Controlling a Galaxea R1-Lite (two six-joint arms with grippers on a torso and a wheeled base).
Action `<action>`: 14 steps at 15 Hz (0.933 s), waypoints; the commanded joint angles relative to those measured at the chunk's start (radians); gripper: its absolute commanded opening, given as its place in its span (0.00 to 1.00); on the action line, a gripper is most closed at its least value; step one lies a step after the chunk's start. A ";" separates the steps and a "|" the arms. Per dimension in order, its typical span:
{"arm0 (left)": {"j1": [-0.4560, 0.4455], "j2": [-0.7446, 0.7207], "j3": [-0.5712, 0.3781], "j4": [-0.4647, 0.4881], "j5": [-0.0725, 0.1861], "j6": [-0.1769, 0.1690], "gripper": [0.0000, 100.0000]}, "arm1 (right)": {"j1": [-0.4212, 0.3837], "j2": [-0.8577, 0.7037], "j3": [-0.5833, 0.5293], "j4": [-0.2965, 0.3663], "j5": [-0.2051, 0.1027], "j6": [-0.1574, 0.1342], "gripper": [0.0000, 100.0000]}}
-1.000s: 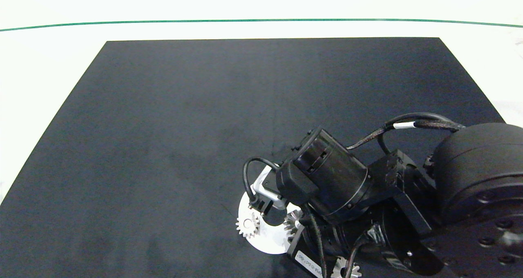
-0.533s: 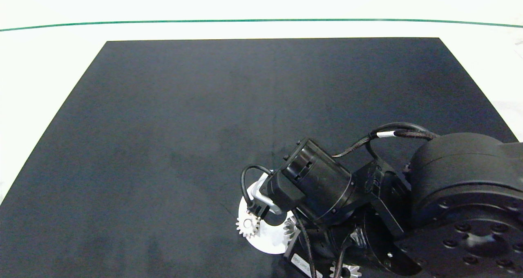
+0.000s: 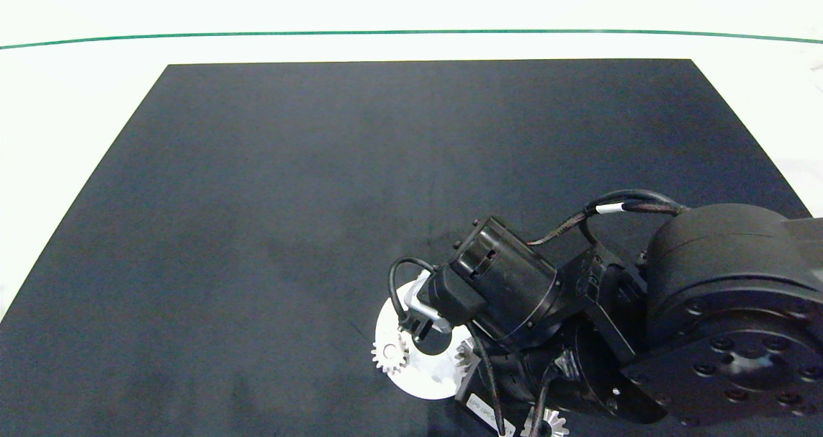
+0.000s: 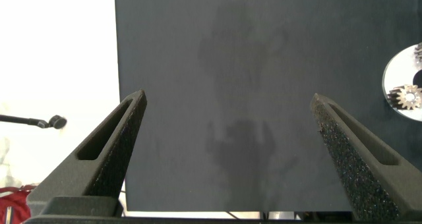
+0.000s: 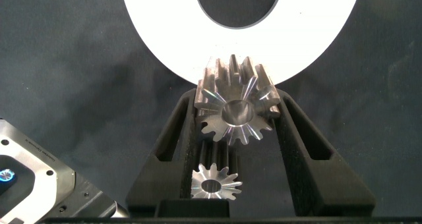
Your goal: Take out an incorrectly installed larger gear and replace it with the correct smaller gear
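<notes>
- The right wrist view alone shows the right gripper [image 5: 235, 118] pinching the smaller gear [image 5: 236, 107] between its fingers [image 5: 298, 135] at the rim of the white ring plate [image 5: 165, 39]; in the head view the arm hides this.
- The larger gear [image 5: 215, 182] lies flat on the black mat [image 3: 289, 186] just beside that grasp.
- A toothed gear [image 3: 390, 353] sits on the plate's opposite edge.
- The mat covers a white table [image 3: 77, 77].
- The left gripper [image 4: 231, 158], fingers spread wide, hovers over bare mat, holding nothing.
</notes>
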 commanded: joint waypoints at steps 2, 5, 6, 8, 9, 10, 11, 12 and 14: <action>0.000 0.000 -0.001 0.006 0.001 0.002 1.00 | -0.004 0.002 0.000 0.004 -0.006 -0.002 0.25; 0.000 0.000 -0.001 0.006 0.001 0.000 1.00 | -0.010 0.004 0.000 0.004 -0.017 -0.002 0.25; 0.000 -0.001 -0.001 0.006 0.001 0.000 1.00 | -0.010 0.004 0.000 0.004 -0.017 -0.001 0.25; 0.000 -0.001 -0.001 0.004 0.001 0.000 1.00 | -0.010 0.005 0.000 0.004 -0.017 -0.001 0.25; 0.000 -0.001 -0.001 0.004 0.001 0.002 1.00 | -0.010 0.005 0.000 0.004 -0.017 -0.001 0.25; 0.000 -0.001 -0.001 0.006 0.001 0.000 1.00 | -0.010 0.005 0.000 0.004 -0.017 -0.001 0.25; 0.000 -0.001 -0.001 0.006 0.001 0.002 1.00 | -0.010 0.005 0.000 0.004 -0.017 0.001 0.25; 0.000 -0.001 -0.001 0.004 0.001 0.002 1.00 | -0.009 0.005 -0.002 0.004 -0.017 0.001 0.25; 0.000 -0.001 -0.001 0.006 0.001 0.000 1.00 | -0.009 0.005 -0.002 0.004 -0.017 0.001 0.25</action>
